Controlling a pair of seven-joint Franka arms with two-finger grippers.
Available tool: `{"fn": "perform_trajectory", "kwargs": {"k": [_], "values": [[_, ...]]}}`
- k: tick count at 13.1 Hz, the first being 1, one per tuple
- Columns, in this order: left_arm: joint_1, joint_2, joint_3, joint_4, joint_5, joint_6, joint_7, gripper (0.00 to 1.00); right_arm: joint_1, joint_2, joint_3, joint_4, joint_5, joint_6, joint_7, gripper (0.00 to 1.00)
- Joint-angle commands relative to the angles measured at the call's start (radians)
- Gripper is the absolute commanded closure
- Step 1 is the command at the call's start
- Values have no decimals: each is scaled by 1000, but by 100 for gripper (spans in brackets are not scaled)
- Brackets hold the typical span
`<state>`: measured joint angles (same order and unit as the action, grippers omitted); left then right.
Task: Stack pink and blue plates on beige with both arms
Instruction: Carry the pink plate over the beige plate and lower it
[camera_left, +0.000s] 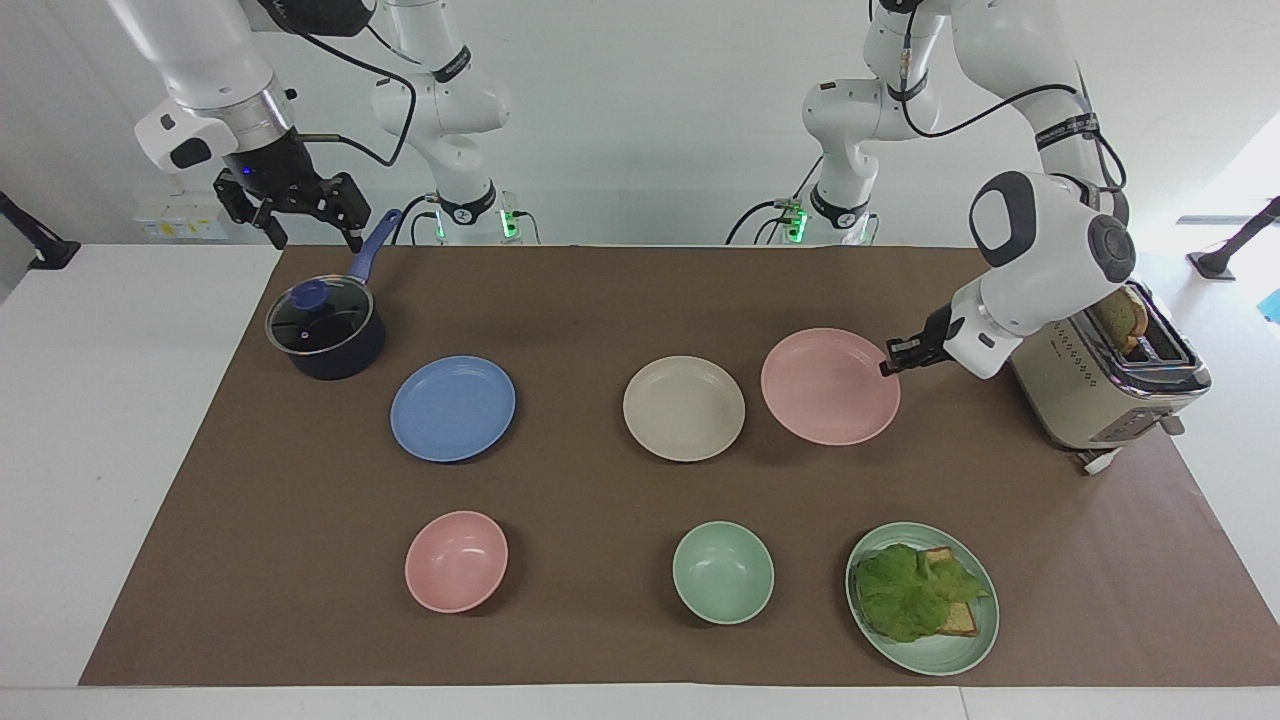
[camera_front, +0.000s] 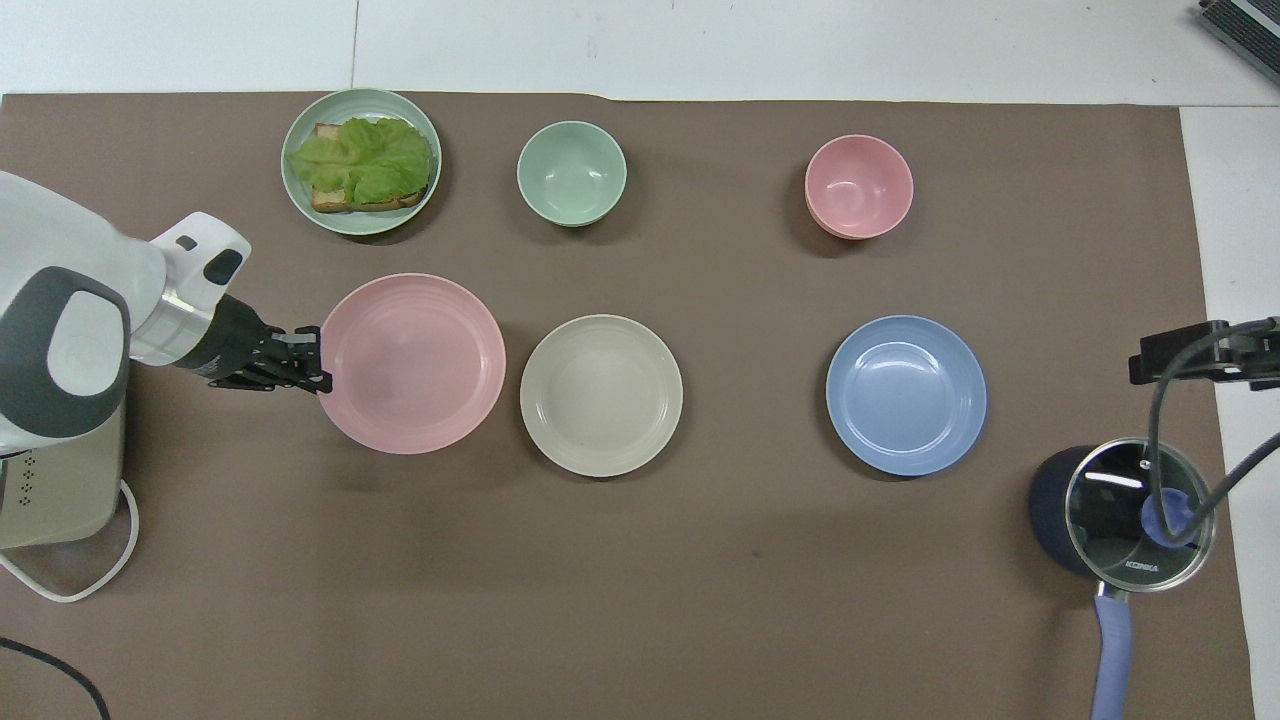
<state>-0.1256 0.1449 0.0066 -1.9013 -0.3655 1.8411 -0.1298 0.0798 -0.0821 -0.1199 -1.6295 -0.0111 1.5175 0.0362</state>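
Pink plate (camera_left: 830, 386) airborne in left claw (camera_left: 888, 367)

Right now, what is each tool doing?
Left tool: shut on the pink plate, lifted beside the beige plate.
Right tool: open, holding nothing, above the pot.

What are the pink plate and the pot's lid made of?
Pink plate: probably matte plastic or a similar light material; its surface is dull, with only a soft sheen, and the left gripper holds it up by the rim alone. Pot lid: looks like glass in a shiny metal rim; see-through with bright reflections.
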Motion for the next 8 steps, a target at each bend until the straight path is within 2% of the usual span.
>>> {"fn": "perform_trajectory", "kwargs": {"k": [1, 6, 8], "values": [[-109, -24, 10, -42, -65, 99, -83, 100, -9, -28, 0, -38, 25, 29, 10, 0], [-330, 11, 10, -139, -73, 347, -227, 100, -9, -28, 0, -38, 25, 29, 8, 0], [-347, 30, 10, -168, -73, 404, -237, 100, -9, -28, 0, -38, 25, 29, 8, 0]]}}
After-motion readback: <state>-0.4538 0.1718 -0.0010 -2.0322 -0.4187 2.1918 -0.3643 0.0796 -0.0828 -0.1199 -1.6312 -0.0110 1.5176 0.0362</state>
